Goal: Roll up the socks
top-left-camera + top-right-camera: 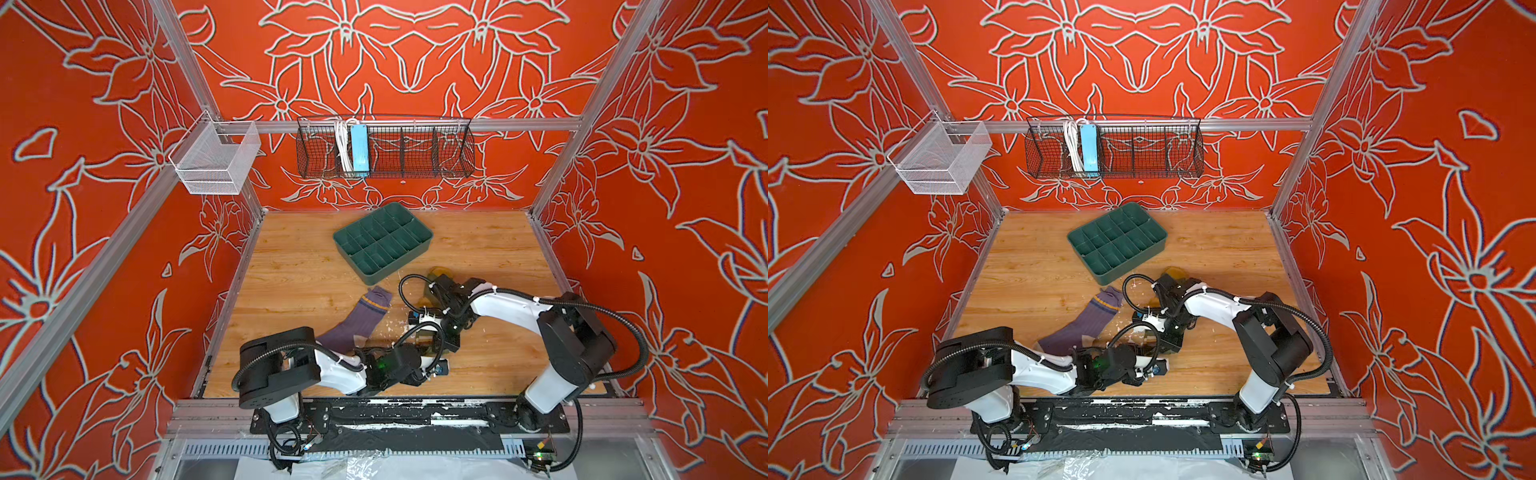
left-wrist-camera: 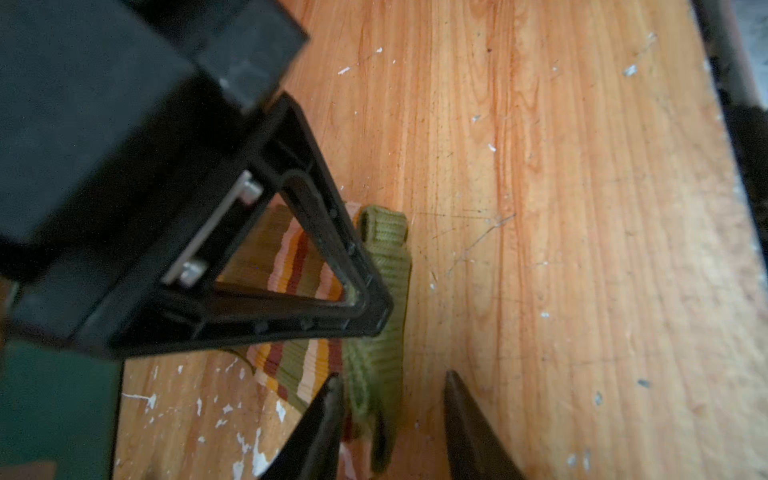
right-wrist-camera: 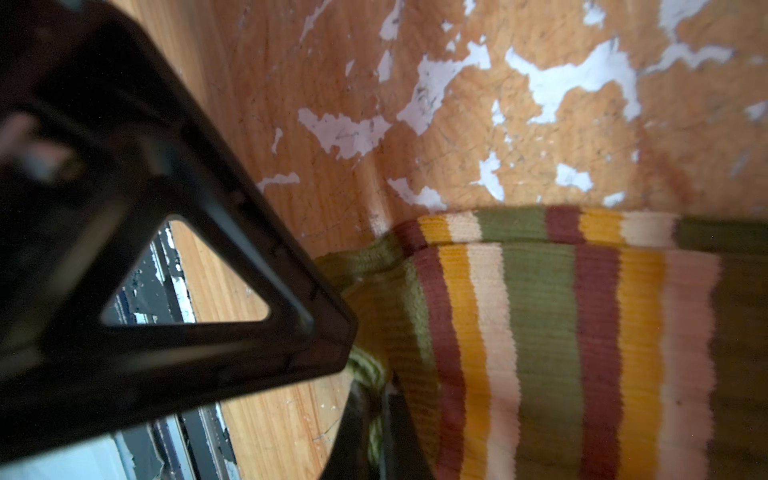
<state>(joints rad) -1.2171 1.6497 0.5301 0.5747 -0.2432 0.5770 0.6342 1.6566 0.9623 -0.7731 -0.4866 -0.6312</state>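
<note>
The purple sock (image 1: 357,320) lies flat on the wooden table, left of both grippers. The olive striped sock (image 3: 540,332) lies under the right arm; in a top view only its far end (image 1: 441,273) shows clearly. My right gripper (image 3: 376,419) is shut on the sock's green cuff edge. My left gripper (image 2: 392,378) is open, with the folded green cuff (image 2: 374,365) between its tips, close to one finger and apart from the other. One of the right gripper's fingers (image 2: 316,232) stands on the sock just beyond my left gripper.
A green divided tray (image 1: 401,262) sits toward the back of the table, close behind the right wrist. A black wire basket (image 1: 384,149) and a white mesh basket (image 1: 216,160) hang on the rail. White scuffs mark the table surface.
</note>
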